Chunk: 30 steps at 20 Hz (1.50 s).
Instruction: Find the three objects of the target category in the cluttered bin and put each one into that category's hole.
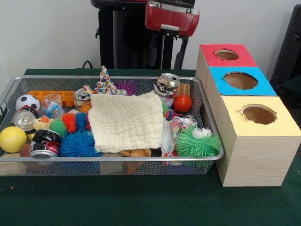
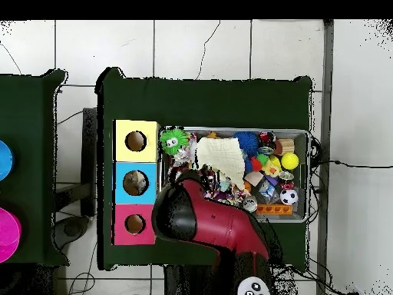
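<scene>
The wire mesh bin is full of toys and cans; it also shows in the overhead view. A crinkly bluish-clear piece, seemingly one bottle, lies at its left. The other bottles are hidden. The red-faced hole is on the farthest wooden box, also seen from overhead. My gripper hangs under the red arm link, above the bin's far right side. In the overhead view the arm covers it.
A cream cloth covers the bin's middle. Around it lie a crushed silver can, a black and red can, a green spiky ball, a blue spiky ball and a yellow ball. The blue-faced hole adjoins the red one and the yellow-faced hole.
</scene>
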Each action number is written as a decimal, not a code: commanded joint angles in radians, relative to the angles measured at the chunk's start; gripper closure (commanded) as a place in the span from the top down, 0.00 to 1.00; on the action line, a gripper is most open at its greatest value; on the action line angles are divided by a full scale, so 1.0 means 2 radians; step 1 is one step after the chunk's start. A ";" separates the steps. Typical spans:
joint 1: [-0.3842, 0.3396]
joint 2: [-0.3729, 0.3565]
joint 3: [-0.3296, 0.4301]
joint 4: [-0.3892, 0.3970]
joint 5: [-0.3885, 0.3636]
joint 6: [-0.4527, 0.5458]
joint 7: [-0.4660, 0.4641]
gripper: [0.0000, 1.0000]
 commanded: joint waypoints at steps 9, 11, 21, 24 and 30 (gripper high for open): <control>-0.119 0.082 0.001 -0.022 -0.084 -0.055 0.034 1.00; -0.135 0.098 0.007 -0.032 -0.096 -0.067 0.031 1.00; -0.187 0.162 0.025 -0.072 -0.149 -0.117 0.032 1.00; -0.188 0.178 0.019 -0.079 -0.156 -0.129 0.038 1.00; -0.192 0.205 0.009 -0.094 -0.164 -0.144 0.045 1.00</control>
